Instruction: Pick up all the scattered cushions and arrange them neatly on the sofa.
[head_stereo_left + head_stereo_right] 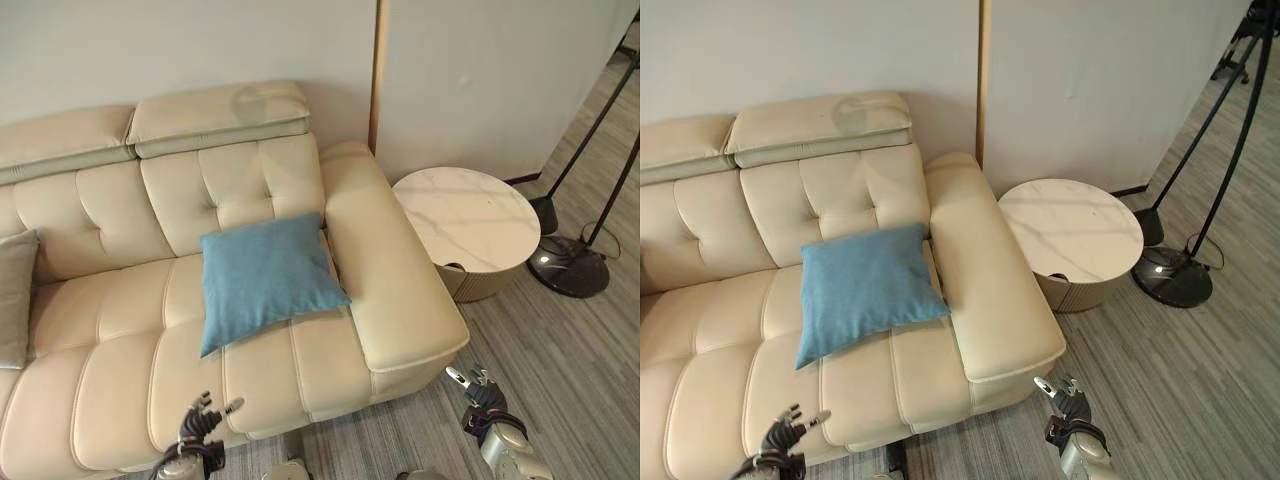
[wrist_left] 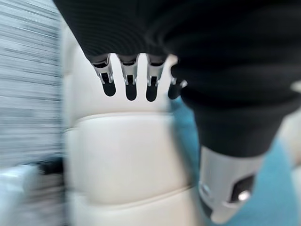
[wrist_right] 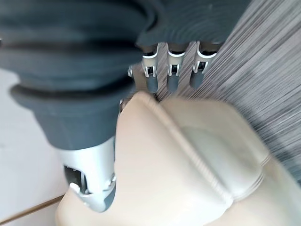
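Observation:
A blue cushion (image 1: 265, 277) leans against the backrest at the right end of the cream sofa (image 1: 110, 360), beside the armrest (image 1: 390, 270). A grey cushion (image 1: 15, 295) rests against the backrest at the view's left edge. My left hand (image 1: 200, 420) hangs low in front of the seat's front edge, fingers relaxed and holding nothing; its wrist view shows the fingers (image 2: 129, 80) straight over the seat, with the blue cushion (image 2: 277, 188) past them. My right hand (image 1: 480, 395) hovers over the floor by the armrest's front corner, open and empty, its fingers (image 3: 171, 73) straight.
A round marble-topped side table (image 1: 465, 215) stands right of the armrest. A floor lamp's dark base (image 1: 568, 265) and slanted black poles (image 1: 590, 125) sit further right. Grey striped carpet (image 1: 570, 380) covers the floor in front.

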`<state>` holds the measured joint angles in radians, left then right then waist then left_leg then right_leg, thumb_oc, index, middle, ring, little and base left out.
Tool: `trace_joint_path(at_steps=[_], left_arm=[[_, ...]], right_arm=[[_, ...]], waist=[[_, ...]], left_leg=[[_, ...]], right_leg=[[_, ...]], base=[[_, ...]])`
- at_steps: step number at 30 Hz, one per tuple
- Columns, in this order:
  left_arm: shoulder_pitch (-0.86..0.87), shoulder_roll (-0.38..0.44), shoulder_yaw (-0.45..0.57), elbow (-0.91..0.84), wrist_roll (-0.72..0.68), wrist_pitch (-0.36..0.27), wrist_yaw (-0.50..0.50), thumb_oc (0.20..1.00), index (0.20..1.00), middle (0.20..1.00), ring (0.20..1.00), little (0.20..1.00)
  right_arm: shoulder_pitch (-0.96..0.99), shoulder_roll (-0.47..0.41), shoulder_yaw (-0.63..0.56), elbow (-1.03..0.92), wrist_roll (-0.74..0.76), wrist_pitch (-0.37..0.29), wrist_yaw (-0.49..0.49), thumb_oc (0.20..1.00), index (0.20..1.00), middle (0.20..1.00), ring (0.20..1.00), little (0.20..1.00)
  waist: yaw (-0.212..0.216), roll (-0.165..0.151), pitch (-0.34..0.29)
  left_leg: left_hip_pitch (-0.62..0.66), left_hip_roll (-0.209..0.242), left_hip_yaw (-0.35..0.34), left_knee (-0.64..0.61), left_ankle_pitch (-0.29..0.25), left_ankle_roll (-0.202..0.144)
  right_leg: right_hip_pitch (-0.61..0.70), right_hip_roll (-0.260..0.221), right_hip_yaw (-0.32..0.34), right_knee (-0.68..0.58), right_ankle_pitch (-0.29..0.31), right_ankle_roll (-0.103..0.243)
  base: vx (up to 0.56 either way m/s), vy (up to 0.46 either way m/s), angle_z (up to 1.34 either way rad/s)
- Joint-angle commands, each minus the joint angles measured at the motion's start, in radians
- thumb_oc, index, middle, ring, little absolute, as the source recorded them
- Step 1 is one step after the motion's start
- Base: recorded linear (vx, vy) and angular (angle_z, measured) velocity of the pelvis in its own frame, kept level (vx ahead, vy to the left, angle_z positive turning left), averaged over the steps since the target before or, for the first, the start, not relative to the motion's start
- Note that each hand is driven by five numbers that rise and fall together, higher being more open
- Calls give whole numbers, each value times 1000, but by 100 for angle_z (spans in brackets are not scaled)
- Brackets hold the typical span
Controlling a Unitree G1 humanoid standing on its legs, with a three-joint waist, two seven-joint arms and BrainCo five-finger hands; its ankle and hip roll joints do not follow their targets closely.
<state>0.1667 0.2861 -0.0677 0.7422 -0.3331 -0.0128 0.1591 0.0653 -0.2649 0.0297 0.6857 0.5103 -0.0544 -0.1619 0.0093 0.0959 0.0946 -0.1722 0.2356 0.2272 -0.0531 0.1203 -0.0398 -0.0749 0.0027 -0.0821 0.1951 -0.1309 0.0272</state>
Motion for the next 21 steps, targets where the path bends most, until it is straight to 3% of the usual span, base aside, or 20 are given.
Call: trace_joint_path(at_steps=[1, 2, 4, 5, 9, 10, 12, 15, 21], left_arm=[[-114, 68, 37, -49, 20, -42, 26, 1000, 1000, 1000, 1000, 1000], [-120, 67, 45, -80, 17, -53, 39, 1000, 1000, 1000, 1000, 1000], [-105, 76, 53, -127, 29, -58, 40, 1000, 1000, 1000, 1000, 1000], [-105, 76, 53, -127, 29, -57, 40, 1000, 1000, 1000, 1000, 1000], [-86, 83, 55, -175, 47, -59, 26, 1000, 1000, 1000, 1000, 1000], [-89, 65, 50, -168, 23, -62, 21, 1000, 1000, 1000, 1000, 1000], [-80, 56, 34, -204, 23, -51, 17, 1000, 1000, 1000, 1000, 1000], [-72, 49, 27, -197, 28, -46, 12, 1000, 1000, 1000, 1000, 1000], [-67, 62, 12, -190, 77, -30, -14, 1000, 1000, 1000, 1000, 1000]], right_arm=[[-41, 5, 4, -80, -9, -53, -14, 1000, 1000, 1000, 1000, 1000], [-51, -11, 7, -86, -29, -54, -25, 1000, 1000, 1000, 1000, 1000], [-46, -21, 8, -108, -52, -51, -24, 1000, 1000, 1000, 1000, 1000], [-47, -21, 8, -108, -52, -51, -24, 1000, 1000, 1000, 1000, 1000], [-50, -40, 24, -135, -93, -42, -12, 1000, 1000, 1000, 1000, 1000], [-55, -42, 25, -143, -101, -41, -2, 1000, 1000, 1000, 1000, 1000], [-41, -36, 15, -147, -102, -32, -5, 1000, 1000, 1000, 1000, 1000], [-42, -34, 13, -148, -101, -30, -4, 1000, 1000, 1000, 1000, 1000], [-39, -20, 35, -137, -115, -13, 8, 1000, 1000, 1000, 1000, 1000]], waist=[[-34, -84, 75], [-35, -84, 97], [-44, -96, 91], [-44, -95, 89], [-63, -117, 74], [-82, -114, 52], [-108, -94, 19], [-113, -82, 4], [-107, -88, -7]], left_leg=[[-27, -98, 20, -12, 109, -66], [-47, -99, -6, -5, 107, -79], [-35, -102, -20, 43, 56, -58], [-39, -101, -20, 44, 57, -58], [33, -109, -28, 168, -85, -32], [133, -112, -28, 172, -151, -31], [181, -98, 28, 72, -124, -37], [216, -109, 28, -14, -110, -43], [237, -127, 18, -34, -126, -36]], right_leg=[[166, -33, -46, -242, -18, 55], [140, -42, -65, -224, -12, 50], [111, -60, -82, -218, 9, 54], [108, -58, -82, -219, 12, 54], [83, -93, -101, -221, 42, 50], [75, -95, -115, -227, 46, 52], [70, -85, -143, -232, 52, 56], [74, -79, -149, -235, 56, 61], [100, -93, -152, -259, 83, 80]], base=[[-412, -179, 11], [-422, -158, 36], [-264, -107, 27], [-131, -55, 22], [-146, -24, 30], [-131, 107, 38], [-28, 138, 66], [36, 81, 52], [10, 112, 9]])
